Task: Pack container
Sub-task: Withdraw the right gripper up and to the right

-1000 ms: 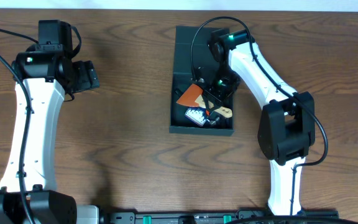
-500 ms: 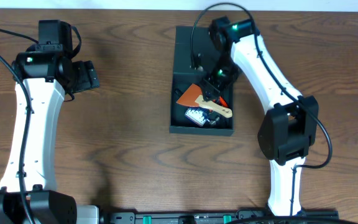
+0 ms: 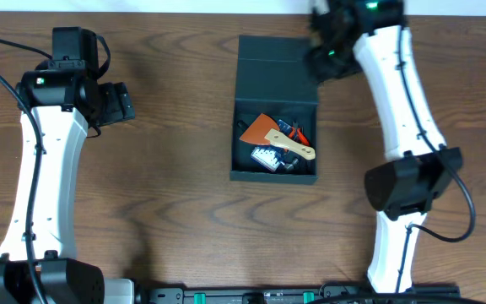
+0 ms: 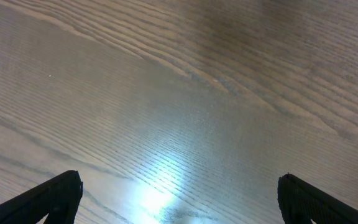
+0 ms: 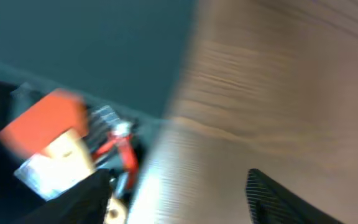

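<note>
The dark teal container (image 3: 274, 173) sits open at the table's middle, its flap lid (image 3: 275, 69) laid flat toward the back. Inside lie an orange scraper with a wooden handle (image 3: 270, 133), red-handled pliers (image 3: 299, 131) and a small white-blue item (image 3: 265, 155). My right gripper (image 3: 321, 57) is open and empty above the lid's right edge; its wrist view is blurred and shows the lid (image 5: 92, 50), the scraper (image 5: 45, 127) and the pliers (image 5: 122, 149). My left gripper (image 3: 118, 103) is open and empty over bare wood at the far left.
The wooden table (image 3: 175, 203) runs to a pale strip along the back edge. The left wrist view shows only wood grain with a light glare (image 4: 160, 186). A dark rail lies along the front edge (image 3: 251, 294).
My right gripper has risen out of the container and moved back and right to the lid's right edge. The tools stay in the container. The left arm has not moved.
</note>
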`<state>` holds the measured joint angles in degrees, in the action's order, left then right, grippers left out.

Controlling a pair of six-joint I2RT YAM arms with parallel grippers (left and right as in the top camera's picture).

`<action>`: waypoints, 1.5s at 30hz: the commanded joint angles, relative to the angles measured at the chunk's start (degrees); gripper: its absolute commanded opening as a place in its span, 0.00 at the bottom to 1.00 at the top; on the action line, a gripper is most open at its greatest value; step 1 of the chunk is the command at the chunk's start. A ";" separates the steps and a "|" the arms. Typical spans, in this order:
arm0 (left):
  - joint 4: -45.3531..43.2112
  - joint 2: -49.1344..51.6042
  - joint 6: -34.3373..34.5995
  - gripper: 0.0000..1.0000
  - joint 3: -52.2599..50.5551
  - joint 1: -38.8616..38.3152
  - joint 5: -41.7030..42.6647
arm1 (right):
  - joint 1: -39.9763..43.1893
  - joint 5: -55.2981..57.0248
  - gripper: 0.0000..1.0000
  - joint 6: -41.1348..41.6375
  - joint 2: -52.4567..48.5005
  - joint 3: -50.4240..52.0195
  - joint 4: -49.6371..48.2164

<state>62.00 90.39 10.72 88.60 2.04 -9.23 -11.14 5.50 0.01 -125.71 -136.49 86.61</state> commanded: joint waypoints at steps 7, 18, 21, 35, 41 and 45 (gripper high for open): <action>0.33 -0.07 0.79 0.99 0.42 0.20 -0.46 | 8.26 10.80 0.99 8.72 1.64 -1.46 -0.46; 0.33 -0.07 0.79 0.99 0.42 0.20 -0.46 | 12.66 10.58 0.99 8.74 1.64 -1.46 -0.61; 0.33 -0.07 0.79 0.99 0.42 0.20 -0.46 | 12.61 9.42 0.99 8.74 1.64 -1.44 -0.66; 0.33 -0.07 0.79 0.98 0.42 0.20 -0.46 | 12.59 5.38 0.01 8.17 1.64 -1.44 2.64; -0.35 -0.07 0.79 0.99 0.42 0.20 -0.46 | 12.57 5.42 0.01 7.63 1.64 -1.44 4.57; -1.97 -0.07 0.79 0.99 0.42 0.20 -0.46 | 12.55 5.40 0.01 7.61 1.64 -1.44 5.77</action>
<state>60.51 90.39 10.72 88.60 2.04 -9.23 1.48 11.00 8.29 -125.60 -136.84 91.92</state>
